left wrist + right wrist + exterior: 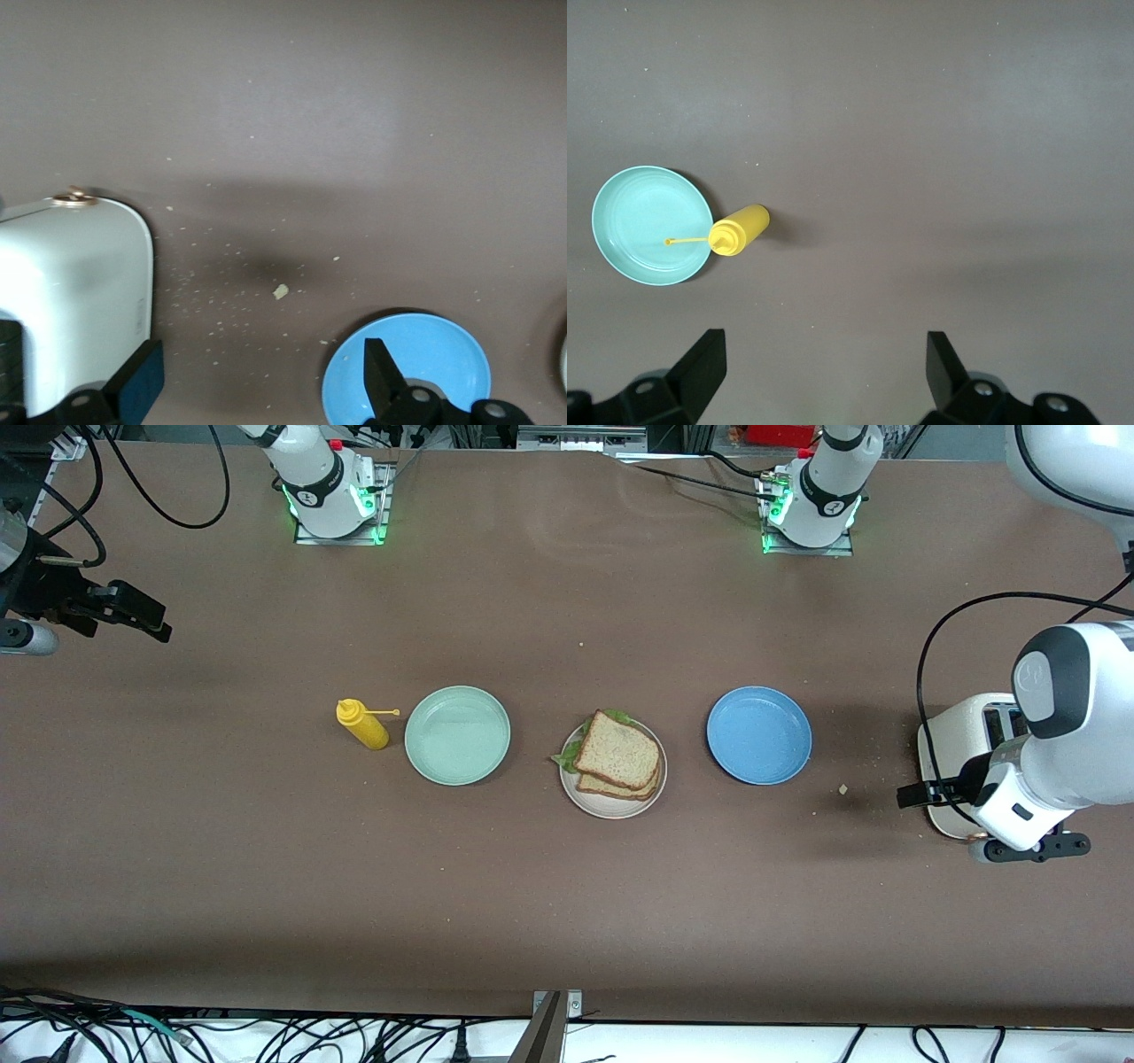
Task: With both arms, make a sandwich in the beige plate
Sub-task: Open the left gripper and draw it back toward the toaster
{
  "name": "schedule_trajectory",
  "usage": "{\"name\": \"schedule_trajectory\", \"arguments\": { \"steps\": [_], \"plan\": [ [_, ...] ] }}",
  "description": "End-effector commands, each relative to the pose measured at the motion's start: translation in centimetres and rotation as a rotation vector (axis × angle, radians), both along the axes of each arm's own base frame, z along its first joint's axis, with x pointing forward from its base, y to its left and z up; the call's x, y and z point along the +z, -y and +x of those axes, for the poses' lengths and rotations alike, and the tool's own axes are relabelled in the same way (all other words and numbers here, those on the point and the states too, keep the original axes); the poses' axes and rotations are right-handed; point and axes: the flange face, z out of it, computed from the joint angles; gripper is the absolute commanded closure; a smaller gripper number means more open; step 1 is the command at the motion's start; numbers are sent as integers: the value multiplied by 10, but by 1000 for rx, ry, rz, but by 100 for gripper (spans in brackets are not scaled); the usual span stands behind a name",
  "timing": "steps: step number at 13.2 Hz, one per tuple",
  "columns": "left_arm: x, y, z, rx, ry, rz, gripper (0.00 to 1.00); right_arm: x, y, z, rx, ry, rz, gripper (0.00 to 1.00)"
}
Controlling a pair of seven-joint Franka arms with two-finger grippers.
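**Sandwich plated, both grippers clear**

Only the front view shows the sandwich [619, 759]: brown square slices, ruffled lettuce, on the round matte beige plate [592, 798], well apart from both jaws. Left gripper [259, 381] gapes empty over crumbs between toaster [71, 292] and blue plate [443, 354]. Right gripper [824, 367] gapes empty over bare table at its own end.

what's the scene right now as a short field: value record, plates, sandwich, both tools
sandwich: two bread slices with lettuce between, on the beige plate
mint-green plate: nothing on it, beside the mustard bottle
blue plate: nothing on it, toward the left arm's end
toaster: at the left arm's end of the table
left tool: open, holding nothing, over the table by the toaster
right tool: open, holding nothing, at the right arm's end
task: sandwich looks assembled
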Motion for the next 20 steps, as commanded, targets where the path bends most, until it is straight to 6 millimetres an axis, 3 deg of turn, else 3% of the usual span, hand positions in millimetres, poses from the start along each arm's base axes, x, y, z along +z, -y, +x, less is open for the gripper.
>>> {"name": "schedule_trajectory", "arguments": {
  "steps": [1,3,5,7,11,15,17,20],
  "plan": [
    [30,-2,-14,-29,-3,79,1,7,0,-1,1,-1,-16,0],
    [42,-7,-17,-37,11,113,1,6,-1,-2,3,-2,-16,0],
    [61,-32,-27,-8,32,98,1,6,-1,-2,4,-2,-16,0],
    [67,-42,-32,1,36,72,1,7,-1,-1,4,-1,-16,0],
    [101,-35,-65,-8,65,63,1,6,-7,-1,18,-4,-10,0],
    [134,-19,-92,-24,78,37,1,-6,-25,-6,34,-77,-44,0],
    [154,-6,-102,-44,96,31,1,-4,-21,-5,29,-70,-40,0],
    [174,-2,-116,-39,106,1,1,10,-11,5,22,-46,-31,0]
  ]
}}
